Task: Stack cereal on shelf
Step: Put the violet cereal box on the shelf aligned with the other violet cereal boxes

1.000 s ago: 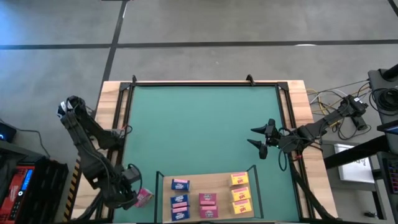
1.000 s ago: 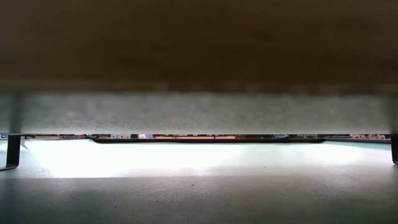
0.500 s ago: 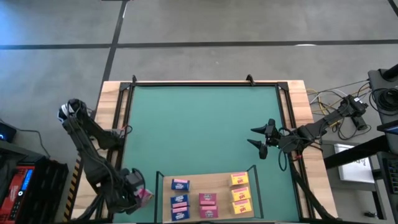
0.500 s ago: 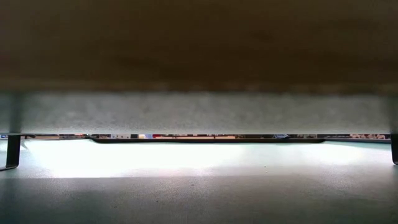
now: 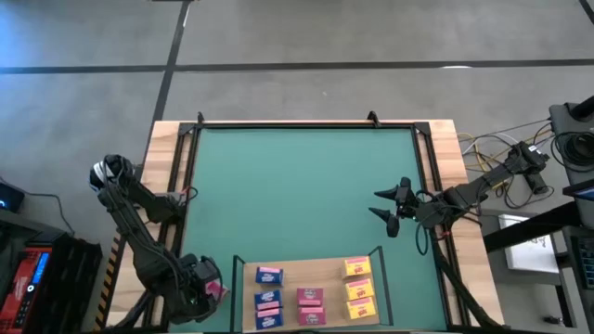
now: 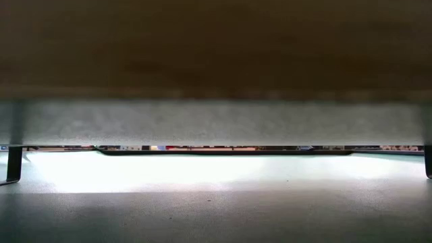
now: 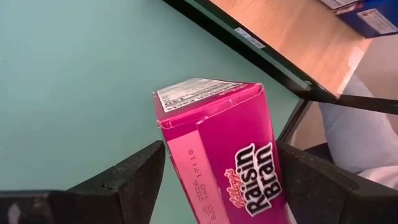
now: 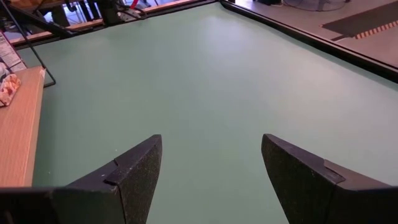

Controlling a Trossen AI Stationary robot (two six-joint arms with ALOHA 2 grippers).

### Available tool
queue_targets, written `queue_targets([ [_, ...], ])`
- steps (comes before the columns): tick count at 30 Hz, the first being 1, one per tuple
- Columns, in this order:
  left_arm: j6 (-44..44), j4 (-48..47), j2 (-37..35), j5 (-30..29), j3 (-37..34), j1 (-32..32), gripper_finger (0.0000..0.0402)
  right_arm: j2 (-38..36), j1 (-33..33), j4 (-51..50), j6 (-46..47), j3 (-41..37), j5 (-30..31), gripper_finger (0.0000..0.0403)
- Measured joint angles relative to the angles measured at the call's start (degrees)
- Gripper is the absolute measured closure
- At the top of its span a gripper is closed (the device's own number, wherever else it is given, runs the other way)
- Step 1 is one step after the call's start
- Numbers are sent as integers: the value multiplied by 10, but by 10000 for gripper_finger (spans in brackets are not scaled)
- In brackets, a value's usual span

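Note:
The wooden shelf point(image 5: 311, 283) lies at the near edge of the green mat. On it lie three blue cereal boxes point(image 5: 268, 298), two pink ones point(image 5: 310, 297) and three yellow ones point(image 5: 359, 288). My left gripper point(image 5: 206, 289) hangs just left of the shelf, shut on another pink cereal box point(image 7: 227, 155). My right gripper point(image 5: 382, 206) waits open over the mat's right side with nothing between its fingers point(image 8: 134, 171). My left gripper pinches the pink box between its two fingers point(image 7: 134, 180), one on each of two opposite long sides point(image 7: 186, 168). The fingers slant steeply down from above. The box's labelled end point(image 7: 199, 93) sticks out past the fingertips, tilted, above the mat.
The shelf's dark metal frame point(image 7: 249, 43) and a corner post point(image 5: 238, 278) stand close to the held box. A black rail point(image 5: 306, 123) borders the mat point(image 5: 297, 195), whose middle and far part are bare. Cables and gear point(image 5: 557, 148) lie off the table's right edge.
My left gripper has sunk and shifted a little toward the shelf, carrying the pink box with it, still held the same way.

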Motion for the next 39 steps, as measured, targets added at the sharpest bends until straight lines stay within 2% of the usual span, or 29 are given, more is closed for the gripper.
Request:
queue_targets([
  [7,-32,-1,-2,-10,0,0,143,0,0,0,0,0,0,138],
  [16,-64,-46,-4,-15,0,0,256,0,0,0,0,0,0,138],
  [19,-60,-65,-9,-17,0,0,279,0,0,0,0,0,0,138],
  [27,-57,-140,-45,-66,0,1,278,0,0,0,0,0,0,138],
  [31,-25,-164,-65,-101,0,12,278,0,0,0,0,0,0,138],
  [36,27,-197,-85,-112,0,61,278,0,0,0,0,0,0,138],
  [39,86,-199,-101,-118,0,96,279,0,0,0,0,0,0,138],
])
